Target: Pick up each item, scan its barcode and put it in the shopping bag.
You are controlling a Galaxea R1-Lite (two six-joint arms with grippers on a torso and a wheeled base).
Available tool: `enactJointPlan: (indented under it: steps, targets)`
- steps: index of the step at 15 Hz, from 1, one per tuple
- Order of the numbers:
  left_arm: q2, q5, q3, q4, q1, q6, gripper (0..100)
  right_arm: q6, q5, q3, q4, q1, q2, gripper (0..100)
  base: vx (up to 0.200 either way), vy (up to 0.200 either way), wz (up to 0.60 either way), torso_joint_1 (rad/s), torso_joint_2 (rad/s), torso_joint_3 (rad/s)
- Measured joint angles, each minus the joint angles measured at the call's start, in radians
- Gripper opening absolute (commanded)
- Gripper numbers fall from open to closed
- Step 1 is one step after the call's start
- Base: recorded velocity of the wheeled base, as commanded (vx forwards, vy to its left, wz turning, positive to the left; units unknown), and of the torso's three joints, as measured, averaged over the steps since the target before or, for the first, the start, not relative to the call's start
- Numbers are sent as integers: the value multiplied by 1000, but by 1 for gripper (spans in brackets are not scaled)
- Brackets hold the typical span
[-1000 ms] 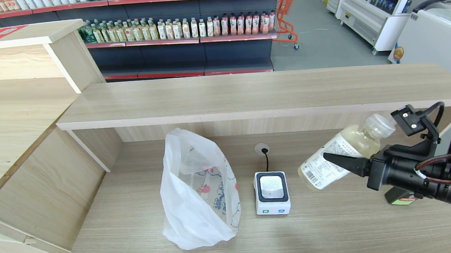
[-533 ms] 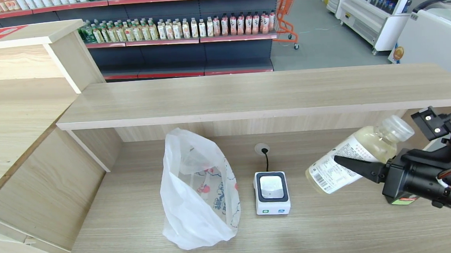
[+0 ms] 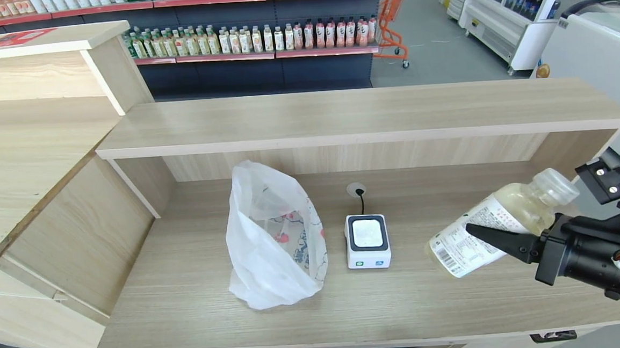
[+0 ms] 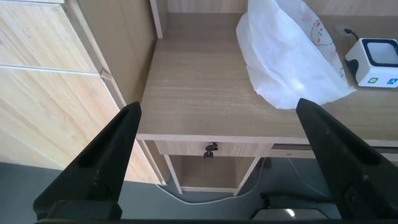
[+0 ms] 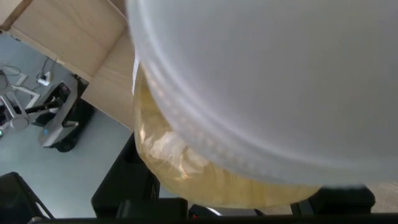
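A bottle of pale yellow drink (image 3: 498, 219) with a white label and clear cap hangs tilted above the counter's right end, barcode end toward the scanner. My right gripper (image 3: 480, 228) is shut on it; the right wrist view has the bottle (image 5: 249, 93) pressed close to the lens. The white scanner (image 3: 368, 240) sits mid-counter, left of the bottle. Left of the scanner stands the white shopping bag (image 3: 274, 241), its mouth open upward. My left gripper (image 4: 217, 109) is open, out past the counter's front edge, with the bag (image 4: 292, 50) and scanner (image 4: 376, 56) beyond it.
The wooden counter (image 3: 404, 303) has a raised ledge (image 3: 360, 114) along its back and a wooden side wall (image 3: 76, 226) on the left. The scanner's cable runs to a hole (image 3: 356, 189) behind it. Shelves of bottles (image 3: 258, 37) stand across the aisle.
The head camera has shifted, showing the counter's front edge. My right gripper has carried the bottle rightward, farther from the scanner.
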Motion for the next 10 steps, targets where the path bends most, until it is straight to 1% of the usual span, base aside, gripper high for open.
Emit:
enactJointPlan:
  steps: [2,4,10]
  targets:
    - [0,0,0,0,0,0,100,11,-1,3,7,0,3,0,0,200,0,2,2,0]
    - [0,0,0,0,1,0,100,51,-3,-1,48,0,5,0,0,200,0,5,-5,10]
    - [0,0,0,0,1,-1,100,56,-6,-12,107,26,54,0,0,0,0,0,0,0]
